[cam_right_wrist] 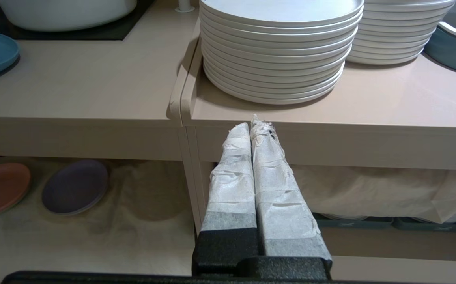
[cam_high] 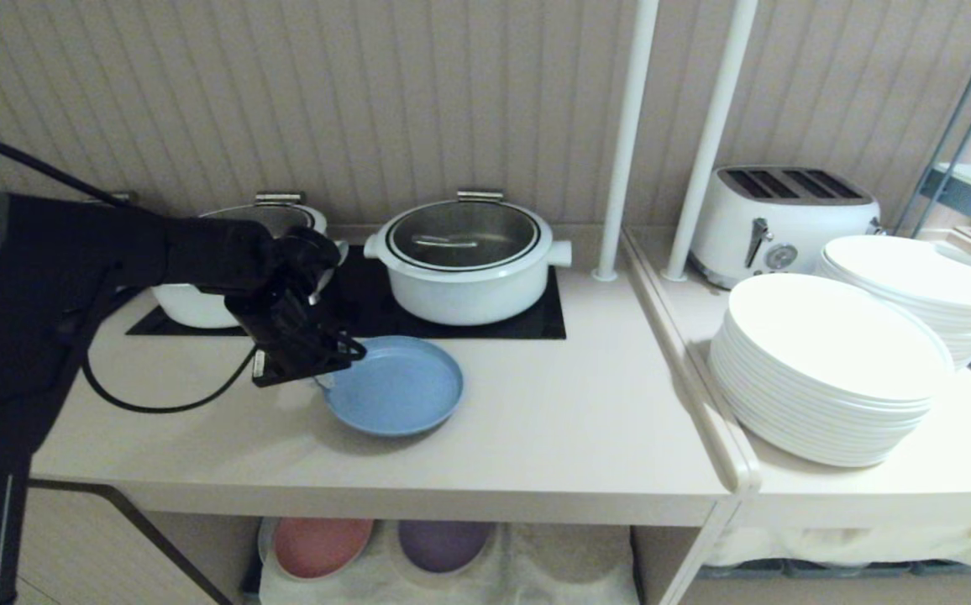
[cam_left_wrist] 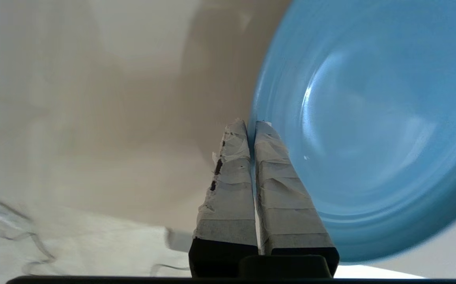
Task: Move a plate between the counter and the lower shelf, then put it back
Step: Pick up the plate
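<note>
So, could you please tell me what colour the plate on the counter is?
The plate is light blue, clearest in the left wrist view.

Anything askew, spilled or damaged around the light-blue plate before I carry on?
One oddity: the small round light-blue plate looks tipped on the beige counter, its rim pinched in the shut left gripper. The white tape on the fingertips is frayed. Nothing spilled.
</note>
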Motion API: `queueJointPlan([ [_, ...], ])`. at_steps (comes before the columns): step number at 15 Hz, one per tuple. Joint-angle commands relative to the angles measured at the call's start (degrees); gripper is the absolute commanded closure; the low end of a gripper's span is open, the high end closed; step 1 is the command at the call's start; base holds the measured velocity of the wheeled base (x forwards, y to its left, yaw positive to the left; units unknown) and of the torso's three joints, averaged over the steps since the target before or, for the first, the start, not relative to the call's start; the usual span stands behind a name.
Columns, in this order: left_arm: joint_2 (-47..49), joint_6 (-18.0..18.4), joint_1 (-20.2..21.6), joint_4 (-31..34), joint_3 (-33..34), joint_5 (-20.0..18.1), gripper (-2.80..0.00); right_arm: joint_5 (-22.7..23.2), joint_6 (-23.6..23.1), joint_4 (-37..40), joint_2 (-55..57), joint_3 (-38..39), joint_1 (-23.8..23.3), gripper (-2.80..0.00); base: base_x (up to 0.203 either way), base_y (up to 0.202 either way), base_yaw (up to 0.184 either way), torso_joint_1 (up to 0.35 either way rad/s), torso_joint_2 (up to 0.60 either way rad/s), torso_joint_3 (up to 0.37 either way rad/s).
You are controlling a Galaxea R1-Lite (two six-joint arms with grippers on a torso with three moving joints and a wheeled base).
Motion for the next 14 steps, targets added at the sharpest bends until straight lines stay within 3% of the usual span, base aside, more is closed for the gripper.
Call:
queueJointPlan([
  [1, -2.4, -1.5, -0.5, 0.2, 1.5, -0.5, 0.00, 0.0, 0.0, 0.0, 0.0, 0.0, 0.0, 0.00, 0.000, 0.000, 0.000, 0.000, 0.00, 0.000],
  [11, -9.2, -11.2, -0.7, -0.2, 8.3, -7.9, 0.00, 0.0, 0.0, 0.0, 0.0, 0.0, 0.0, 0.00, 0.000, 0.000, 0.000, 0.000, 0.00, 0.000],
  [14, -11.5, -11.9, -0.7, -0.4, 10.8, -8.3, 0.00, 0.0, 0.0, 0.0, 0.0, 0.0, 0.0, 0.00, 0.000, 0.000, 0.000, 0.000, 0.00, 0.000],
])
